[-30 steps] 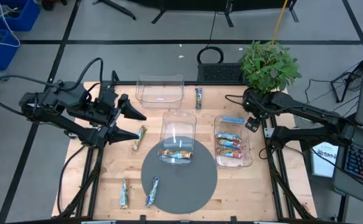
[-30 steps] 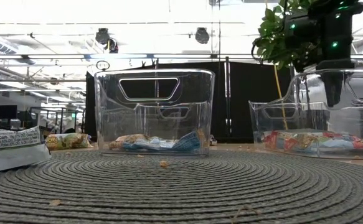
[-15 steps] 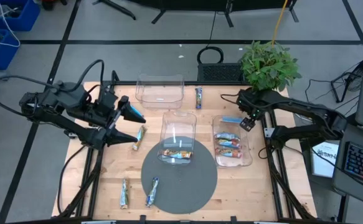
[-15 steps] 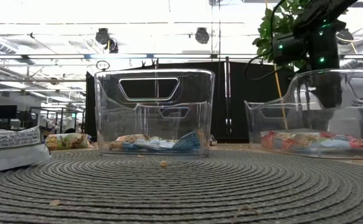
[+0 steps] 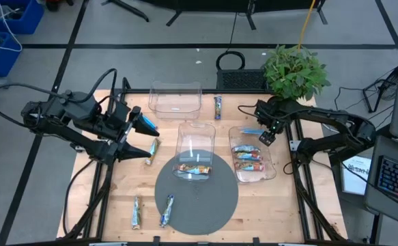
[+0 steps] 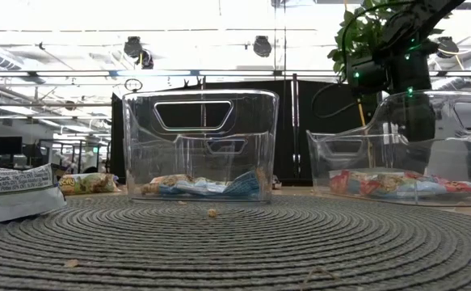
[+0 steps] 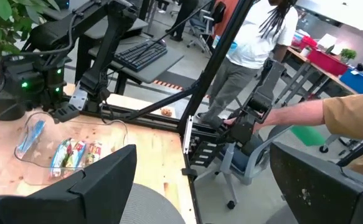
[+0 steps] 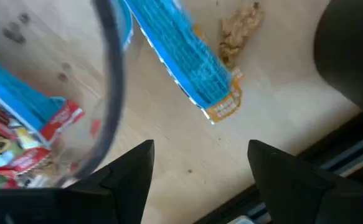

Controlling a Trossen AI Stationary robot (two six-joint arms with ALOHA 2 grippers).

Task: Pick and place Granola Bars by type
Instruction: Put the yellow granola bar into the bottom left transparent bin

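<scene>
Granola bars lie loose on the table: a tan one (image 5: 152, 149) by my left gripper, two (image 5: 136, 212) (image 5: 166, 209) near the front edge, one (image 5: 217, 106) at the far side. More bars sit in the middle clear bin (image 5: 196, 147) and the right clear bin (image 5: 253, 156). A bright blue bar (image 8: 187, 62) lies at the right bin's far end. My right gripper (image 5: 265, 137) hangs open, pointing down, at that bin's far right corner. My left gripper (image 5: 151, 140) is open and holds nothing, just left of the tan bar. My right gripper comes from above, pointing down, at the right bin's far right corner. The bin's rim (image 8: 109, 112) runs down to one finger (image 8: 128, 174), which appears to bear on the wall there; the blue bar shows in the gap between the fingers, untouched. The bin stands on the table.
An empty clear bin (image 5: 175, 100) stands at the far side. A round grey mat (image 5: 197, 198) lies under the middle bin's near end. A potted plant (image 5: 294, 68) stands beyond the table's far right corner. A person (image 7: 249, 43) and a tan sleeve (image 7: 349, 115) show beyond the table.
My right gripper has moved toward the table's left edge and a little nearer. The right bin has slid left along the table with it, turning slightly, its bars still inside. My left arm has barely shifted.
</scene>
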